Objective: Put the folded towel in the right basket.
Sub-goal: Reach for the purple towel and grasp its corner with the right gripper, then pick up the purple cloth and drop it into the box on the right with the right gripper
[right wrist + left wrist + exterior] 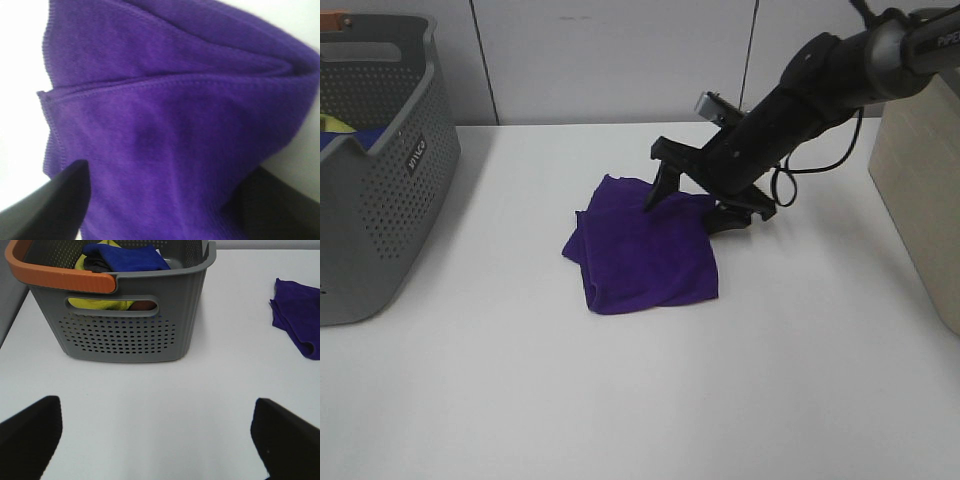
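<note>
The folded purple towel lies flat on the white table near its middle. My right gripper is open and low over the towel's far right edge, one finger on the cloth and the other beside its corner. In the right wrist view the towel fills the space between the two fingers of that gripper. My left gripper is open and empty over bare table; the towel shows far off to one side of it. The right basket is beige and stands at the table's right edge.
A grey perforated basket with an orange-trimmed handle stands at the left, holding blue and yellow cloths. It also shows in the left wrist view, ahead of the left gripper. A wall runs behind the table.
</note>
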`<state>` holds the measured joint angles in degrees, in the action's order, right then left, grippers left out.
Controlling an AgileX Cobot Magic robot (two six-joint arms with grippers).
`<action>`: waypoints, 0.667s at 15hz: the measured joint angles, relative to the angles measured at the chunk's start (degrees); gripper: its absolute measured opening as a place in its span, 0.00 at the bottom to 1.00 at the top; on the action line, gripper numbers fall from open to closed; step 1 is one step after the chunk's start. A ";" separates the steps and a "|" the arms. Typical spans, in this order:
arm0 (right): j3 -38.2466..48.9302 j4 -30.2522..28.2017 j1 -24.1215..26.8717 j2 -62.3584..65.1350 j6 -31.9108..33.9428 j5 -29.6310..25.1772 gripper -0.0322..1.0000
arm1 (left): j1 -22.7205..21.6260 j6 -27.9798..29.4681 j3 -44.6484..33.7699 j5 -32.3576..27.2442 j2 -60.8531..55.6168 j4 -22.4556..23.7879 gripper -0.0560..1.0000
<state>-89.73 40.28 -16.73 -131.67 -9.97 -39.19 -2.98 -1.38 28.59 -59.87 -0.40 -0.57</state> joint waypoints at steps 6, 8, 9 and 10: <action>0.00 2.98 -6.65 -2.52 -0.46 6.53 0.10 | 0.00 0.00 0.00 0.00 0.00 0.00 0.99; -0.11 0.69 -6.59 -1.26 -0.63 3.44 0.10 | 0.00 0.00 0.00 0.00 0.00 0.00 0.99; -0.46 -0.86 -6.59 -0.57 -0.63 2.01 0.10 | 0.00 0.00 0.00 0.00 0.00 0.00 0.99; -2.41 -3.84 -6.59 1.26 -0.63 -1.72 0.10 | 0.00 0.00 0.00 0.00 0.00 0.00 0.99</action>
<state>-92.13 36.44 -23.32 -130.41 -10.60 -40.91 -2.98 -1.38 28.59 -59.87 -0.40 -0.57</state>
